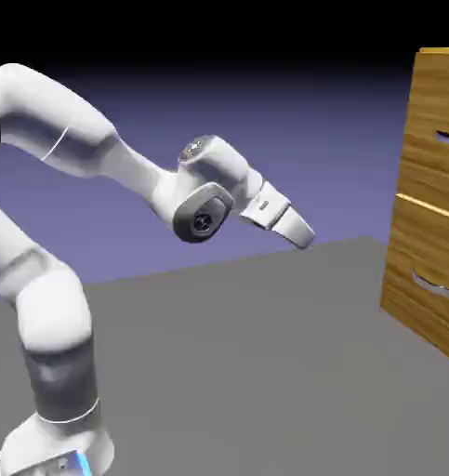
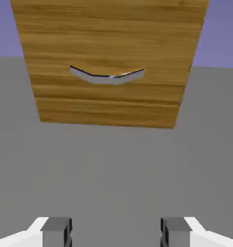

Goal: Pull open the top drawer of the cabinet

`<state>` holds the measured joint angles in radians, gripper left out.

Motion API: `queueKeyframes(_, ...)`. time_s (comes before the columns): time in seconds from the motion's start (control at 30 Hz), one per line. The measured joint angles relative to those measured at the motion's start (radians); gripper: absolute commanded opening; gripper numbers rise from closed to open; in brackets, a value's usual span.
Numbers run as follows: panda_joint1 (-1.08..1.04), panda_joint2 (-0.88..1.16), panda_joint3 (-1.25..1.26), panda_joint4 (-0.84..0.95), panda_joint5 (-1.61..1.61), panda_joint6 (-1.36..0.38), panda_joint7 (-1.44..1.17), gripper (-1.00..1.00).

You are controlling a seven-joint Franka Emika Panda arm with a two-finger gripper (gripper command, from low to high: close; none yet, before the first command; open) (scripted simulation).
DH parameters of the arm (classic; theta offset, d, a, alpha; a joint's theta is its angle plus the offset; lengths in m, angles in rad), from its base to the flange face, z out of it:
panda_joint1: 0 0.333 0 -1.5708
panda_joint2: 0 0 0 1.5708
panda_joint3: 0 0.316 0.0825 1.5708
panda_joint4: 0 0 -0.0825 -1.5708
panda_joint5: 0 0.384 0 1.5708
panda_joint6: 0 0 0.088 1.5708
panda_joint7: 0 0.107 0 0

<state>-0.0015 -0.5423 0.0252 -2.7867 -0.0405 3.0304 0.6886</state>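
Gripper (image 1: 302, 232) jaws stand spread with nothing between them, well short of the cabinet (image 1: 430, 200). From the exterior view, the white arm (image 1: 98, 149) bends up from the lower left and reaches rightward, its hand angled down and to the right above the grey table (image 1: 246, 363). The cabinet stands at the right edge, partly cut off by the frame, golden-brown with wood grain. Its top drawer (image 1: 434, 139) sits flush in the front, shut, with a bit of silver handle (image 1: 448, 139) showing at the frame's edge. A second drawer front (image 1: 423, 270) lies below it with its own curved handle (image 1: 437, 284). A wide stretch of bare table separates hand from cabinet.

From the hand view, two grey fingertips (image 2: 56, 230) show at the bottom edge, far apart, empty table between them. Ahead, across the grey surface, the cabinet (image 2: 108, 103) fills the upper part of the picture. One curved silver handle (image 2: 107, 75) crosses its front; which drawer it belongs to I cannot tell from this view. Blue-violet backdrop shows at either side.
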Motion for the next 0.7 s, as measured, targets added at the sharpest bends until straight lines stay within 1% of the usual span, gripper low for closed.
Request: queueKeyframes(0.7, -0.233, 0.482, 0.439, 0.406, -0.705, -0.114, -0.913, 0.0)
